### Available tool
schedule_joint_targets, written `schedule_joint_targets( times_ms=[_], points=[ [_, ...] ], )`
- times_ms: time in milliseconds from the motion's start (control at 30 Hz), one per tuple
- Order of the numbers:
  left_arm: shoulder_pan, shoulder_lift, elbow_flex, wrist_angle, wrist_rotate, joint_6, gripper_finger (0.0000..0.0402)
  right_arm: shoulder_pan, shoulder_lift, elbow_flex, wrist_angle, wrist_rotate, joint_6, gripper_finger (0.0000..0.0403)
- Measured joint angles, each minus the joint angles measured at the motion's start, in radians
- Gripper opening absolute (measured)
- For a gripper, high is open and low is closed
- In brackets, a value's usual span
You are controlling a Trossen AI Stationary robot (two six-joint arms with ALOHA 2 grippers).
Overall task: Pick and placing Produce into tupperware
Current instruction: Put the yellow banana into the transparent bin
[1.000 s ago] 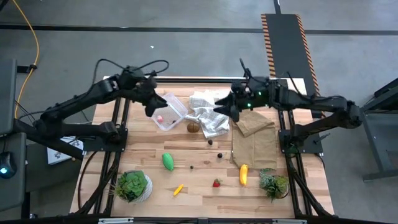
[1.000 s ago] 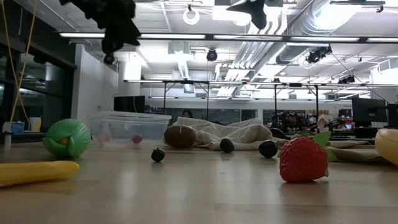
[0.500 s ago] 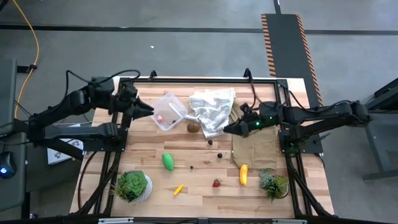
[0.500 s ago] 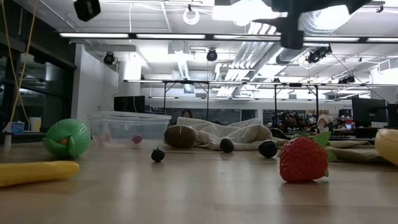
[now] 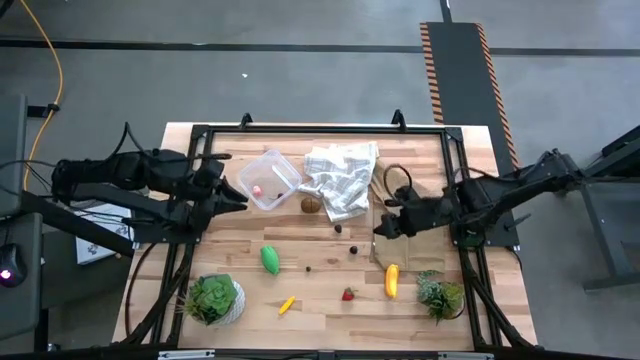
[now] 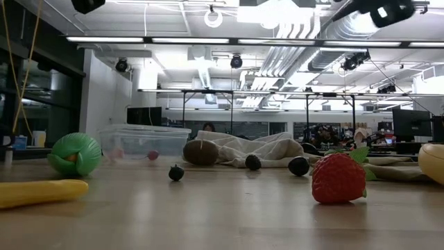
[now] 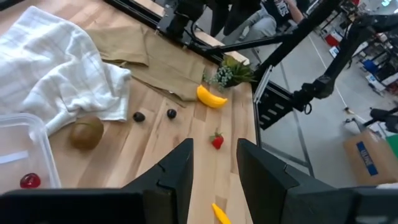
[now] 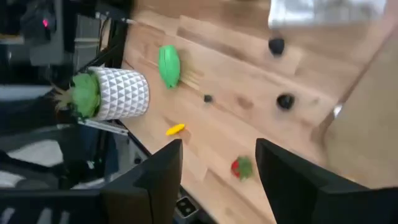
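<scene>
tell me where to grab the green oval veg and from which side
Grip the green oval across its narrow middle, coming straight down from above. It lies flat on the wood with its long axis running roughly toward the table's near edge, and the space around it looks free, so a pincer closing across the short width should likely seat well.

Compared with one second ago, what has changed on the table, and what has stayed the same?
Both arms moved. The left gripper pulled back from over the tupperware toward the table's left edge. The right gripper swung from above the white cloth down over the brown cloth, open and empty. Neither took or released anything. The produce, cloths and plants stayed put.
</scene>
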Motion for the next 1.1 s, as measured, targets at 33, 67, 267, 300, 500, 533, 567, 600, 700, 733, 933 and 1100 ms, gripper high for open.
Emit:
schedule_joint_targets(
  times_ms=[33, 67, 267, 300, 500, 533, 567, 600, 700, 733, 933, 1100],
  points=[
    [-0.014, 0.000, 0.000, 0.000, -0.009, 0.000, 0.0111, 0.021, 0.015, 0.009, -0.005, 0.006, 0.046, 0.0193],
    [-0.026, 0.000, 0.000, 0.000, -0.019, 0.001, 0.0111, 0.040, 0.034, 0.017, -0.016, 0.009, 0.088, 0.0193],
    [-0.083, 0.000, 0.000, -0.002, -0.051, 0.000, 0.0111, 0.121, 0.159, 0.046, -0.081, -0.104, 0.292, 0.0193],
    [-0.090, 0.000, 0.000, -0.003, -0.051, 0.000, 0.0111, 0.129, 0.182, 0.054, -0.091, -0.126, 0.313, 0.0193],
    [-0.111, 0.000, 0.000, -0.010, -0.072, 0.013, 0.0111, 0.176, 0.324, 0.151, -0.232, -0.181, 0.401, 0.0193],
    [-0.110, 0.000, 0.000, -0.010, -0.073, 0.016, 0.0111, 0.183, 0.348, 0.174, -0.256, -0.181, 0.408, 0.0193],
    [-0.108, 0.000, 0.000, -0.010, -0.073, 0.016, 0.0111, 0.189, 0.372, 0.196, -0.280, -0.181, 0.421, 0.0193],
    [-0.108, 0.000, 0.000, -0.009, -0.073, 0.016, 0.0111, 0.196, 0.396, 0.218, -0.306, -0.182, 0.431, 0.0193],
    [-0.108, 0.002, 0.000, -0.010, -0.073, 0.020, 0.0111, 0.215, 0.466, 0.272, -0.371, -0.182, 0.453, 0.0193],
    [-0.108, 0.002, 0.000, -0.010, -0.073, 0.020, 0.0111, 0.222, 0.486, 0.286, -0.387, -0.181, 0.459, 0.0193],
    [-0.108, 0.002, 0.000, -0.019, -0.027, 0.024, 0.0111, 0.249, 0.569, 0.298, -0.375, -0.176, 0.520, 0.0193],
    [-0.108, 0.002, 0.000, -0.032, 0.029, 0.045, 0.0111, 0.259, 0.601, 0.298, -0.386, -0.153, 0.577, 0.0212]
  ],
)
